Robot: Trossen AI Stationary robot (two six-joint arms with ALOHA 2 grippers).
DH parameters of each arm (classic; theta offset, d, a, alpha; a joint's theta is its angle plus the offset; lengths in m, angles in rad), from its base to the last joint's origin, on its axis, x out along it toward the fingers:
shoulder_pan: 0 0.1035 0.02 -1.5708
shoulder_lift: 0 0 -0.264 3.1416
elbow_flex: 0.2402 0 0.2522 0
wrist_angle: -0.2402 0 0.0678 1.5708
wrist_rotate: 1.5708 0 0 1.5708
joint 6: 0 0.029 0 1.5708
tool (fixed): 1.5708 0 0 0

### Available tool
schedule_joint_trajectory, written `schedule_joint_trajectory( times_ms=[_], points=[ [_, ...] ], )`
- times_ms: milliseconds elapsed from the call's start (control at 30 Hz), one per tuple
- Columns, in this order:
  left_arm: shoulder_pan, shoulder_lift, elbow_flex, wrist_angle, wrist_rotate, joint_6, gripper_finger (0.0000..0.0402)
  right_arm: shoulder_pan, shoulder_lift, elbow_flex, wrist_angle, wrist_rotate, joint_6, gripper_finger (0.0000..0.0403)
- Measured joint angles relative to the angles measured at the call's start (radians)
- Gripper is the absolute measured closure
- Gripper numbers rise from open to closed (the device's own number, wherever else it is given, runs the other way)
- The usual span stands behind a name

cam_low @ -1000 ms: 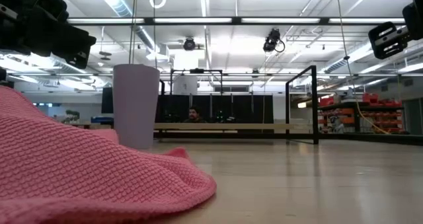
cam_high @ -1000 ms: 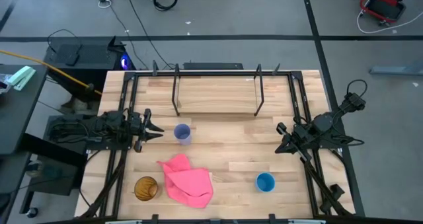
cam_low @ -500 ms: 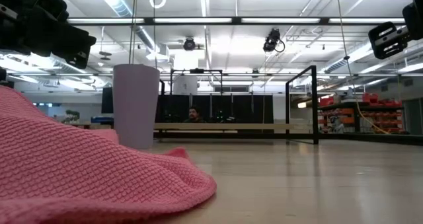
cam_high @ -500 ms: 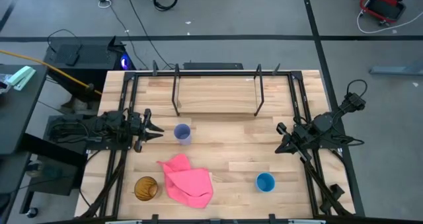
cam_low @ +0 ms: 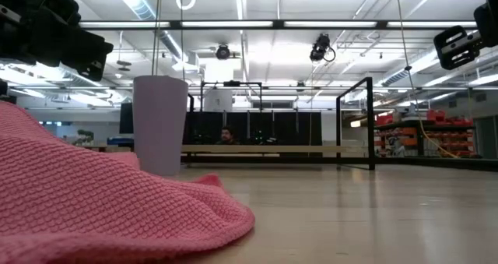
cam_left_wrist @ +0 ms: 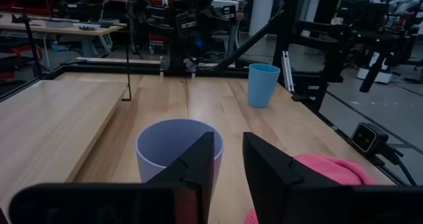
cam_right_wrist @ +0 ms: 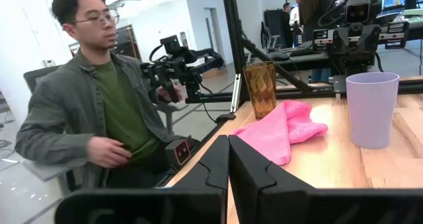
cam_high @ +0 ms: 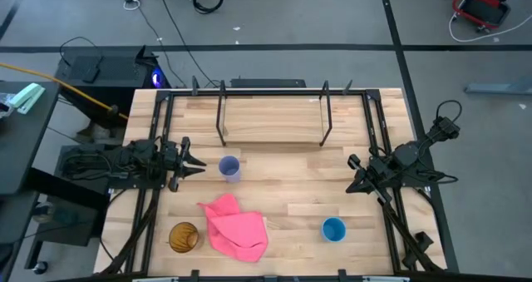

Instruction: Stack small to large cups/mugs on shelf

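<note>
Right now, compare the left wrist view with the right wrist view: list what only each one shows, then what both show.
Only the left wrist view shows the blue cup standing far across the table, a thin black leg of the shelf, and the left claw open just short of the lavender cup.

Only the right wrist view shows the amber cup, a seated person beside the table, and the shut right claw.

Both show the lavender cup, the pink cloth and the wooden tabletop.

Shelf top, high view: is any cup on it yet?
No. The shelf top is bare; all three cups stand on the table.
</note>
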Motion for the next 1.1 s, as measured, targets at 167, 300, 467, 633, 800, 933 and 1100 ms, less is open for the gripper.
schedule_joint_trajectory(
  times_ms=[167, 300, 467, 633, 800, 933, 1100],
  points=[
    [0.000, 0.000, -0.001, 0.017, 0.000, 0.000, 0.0314, 0.000, 0.000, 0.000, 0.000, 0.000, 0.000, 0.0387],
    [0.000, 0.000, -0.008, 0.084, 0.002, 0.000, 0.0319, 0.000, 0.000, 0.000, 0.000, 0.000, 0.000, 0.0387],
    [0.000, 0.000, -0.006, 0.202, 0.002, 0.000, 0.0315, 0.000, 0.000, 0.000, 0.000, 0.000, 0.000, 0.0387],
    [0.000, 0.000, -0.005, 0.247, 0.002, 0.000, 0.0311, 0.000, 0.000, 0.000, 0.000, 0.000, 0.000, 0.0387],
    [0.000, 0.000, -0.004, 0.251, 0.001, 0.006, 0.0317, 0.000, 0.000, 0.000, 0.000, 0.000, -0.033, 0.0387],
    [0.000, 0.000, -0.003, 0.260, -0.001, 0.037, 0.0321, 0.000, 0.000, 0.000, 0.000, 0.000, -0.092, 0.0387],
    [0.000, 0.000, -0.003, 0.274, -0.003, 0.043, 0.0319, 0.000, 0.000, 0.000, 0.000, 0.000, -0.095, 0.0387]
  ],
)
